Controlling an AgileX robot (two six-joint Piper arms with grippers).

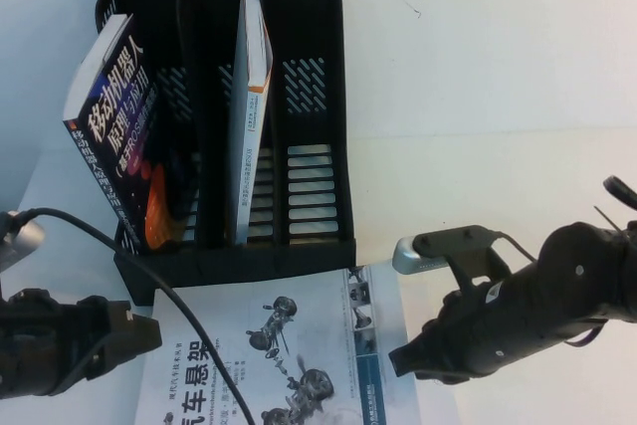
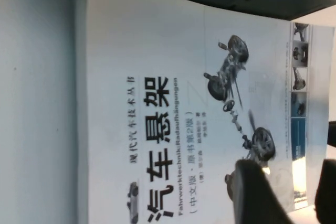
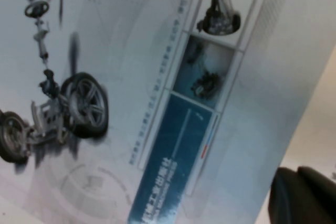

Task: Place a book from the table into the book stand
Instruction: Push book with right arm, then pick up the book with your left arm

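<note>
The book [image 1: 299, 345] lies flat on the white table [image 1: 498, 97], just in front of the black book stand [image 1: 249, 268]. Its pale cover carries a suspension drawing, a black title and a photo strip [image 2: 157, 51] [image 3: 131, 77]. My left gripper [image 1: 149, 335] is at the book's left edge, high over it. It is open: two dark fingers stand apart above the cover [image 2: 291, 187] with nothing gripped. My right gripper [image 1: 403, 360] sits at the book's right edge, shut [image 3: 302, 187], beside the cover and over bare table.
In the stand's left slot leans a thick black book [image 1: 114, 136]. A white book [image 1: 249, 106] stands upright in the middle slot. The right slot [image 1: 311, 166] shows its vented floor. The left arm's black cable [image 1: 189, 330] arcs over the book's left part.
</note>
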